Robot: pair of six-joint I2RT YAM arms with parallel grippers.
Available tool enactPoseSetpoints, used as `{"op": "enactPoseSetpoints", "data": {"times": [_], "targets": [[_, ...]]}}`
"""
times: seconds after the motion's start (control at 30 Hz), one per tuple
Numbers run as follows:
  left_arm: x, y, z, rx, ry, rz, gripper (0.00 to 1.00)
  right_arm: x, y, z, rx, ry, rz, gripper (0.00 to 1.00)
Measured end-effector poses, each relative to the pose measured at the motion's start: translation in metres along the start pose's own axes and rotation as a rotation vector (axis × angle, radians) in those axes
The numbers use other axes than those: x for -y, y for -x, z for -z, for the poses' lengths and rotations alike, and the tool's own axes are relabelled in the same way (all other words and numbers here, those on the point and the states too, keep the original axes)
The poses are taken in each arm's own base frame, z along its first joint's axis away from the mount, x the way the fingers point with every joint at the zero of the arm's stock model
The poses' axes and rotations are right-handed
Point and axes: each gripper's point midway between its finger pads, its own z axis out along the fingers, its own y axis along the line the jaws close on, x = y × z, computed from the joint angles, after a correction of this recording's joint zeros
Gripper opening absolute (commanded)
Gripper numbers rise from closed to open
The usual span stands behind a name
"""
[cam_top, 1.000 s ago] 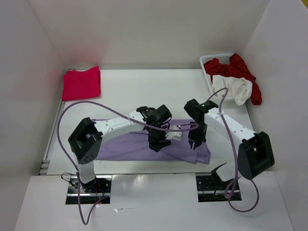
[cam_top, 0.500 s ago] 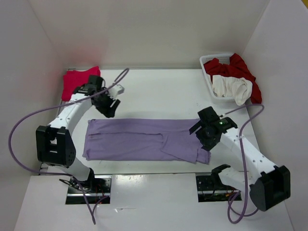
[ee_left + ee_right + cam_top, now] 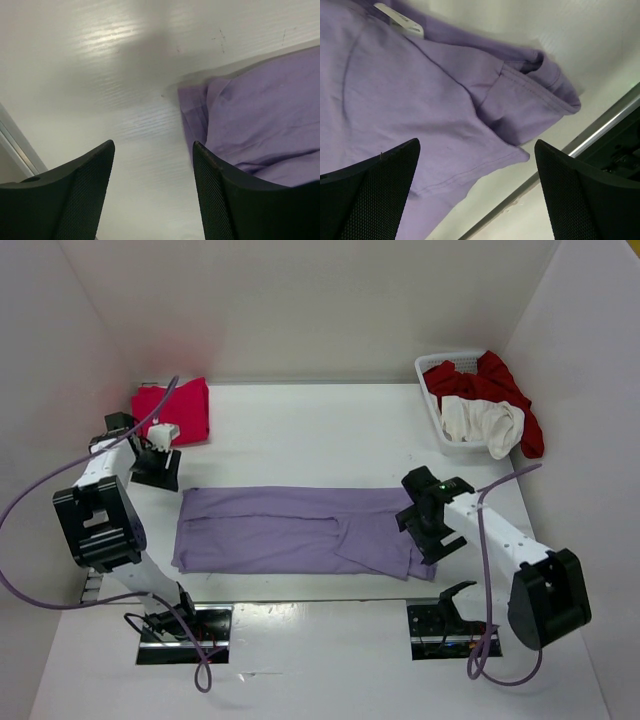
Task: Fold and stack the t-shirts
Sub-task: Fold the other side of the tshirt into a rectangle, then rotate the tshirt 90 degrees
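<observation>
The lavender t-shirt (image 3: 300, 530) lies flat as a long strip across the middle of the table. My left gripper (image 3: 157, 472) hangs open over bare table just left of the shirt's far left corner (image 3: 200, 100), and nothing sits between its fingers (image 3: 80, 190). My right gripper (image 3: 436, 540) stands wide open over the shirt's right end (image 3: 420, 90), above a folded sleeve and hem, holding nothing. A folded magenta-pink t-shirt (image 3: 170, 412) rests at the back left. The dark red t-shirt (image 3: 495, 380) and the cream white t-shirt (image 3: 480, 422) spill out of the basket.
A white lattice basket (image 3: 428, 390) stands at the back right corner. White walls close in the table on three sides. A metal strip (image 3: 605, 125) runs along the table's near edge by the shirt's right end. A rail (image 3: 15, 145) borders the left edge.
The left arm swung from the shirt's middle out to the back left. The right gripper stayed over the shirt's right end and opened wide. The shirt now lies spread flat.
</observation>
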Motion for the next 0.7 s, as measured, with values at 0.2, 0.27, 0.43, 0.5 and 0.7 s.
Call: {"op": "enactPoseSetpoints", "data": {"times": [0.2, 0.27, 0.43, 0.5, 0.7], "targets": [[0.005, 0.015, -0.017, 0.028, -0.048, -0.018, 0.71, 0.000, -0.013, -0.003, -0.071, -0.025, -0.032, 1.00], [0.010, 0.028, -0.020, 0.054, -0.084, -0.038, 0.71, 0.003, -0.016, -0.002, -0.103, -0.018, -0.068, 0.97], [0.027, 0.061, -0.026, 0.095, -0.141, -0.124, 0.70, 0.006, -0.004, -0.004, -0.127, -0.015, -0.186, 0.90], [0.034, 0.061, -0.038, 0.071, -0.147, -0.154, 0.67, 0.008, -0.003, -0.009, -0.140, -0.033, -0.211, 0.84], [0.027, 0.033, -0.070, -0.048, -0.120, -0.148, 0.46, 0.026, -0.014, -0.029, -0.200, -0.119, -0.235, 0.74]]}}
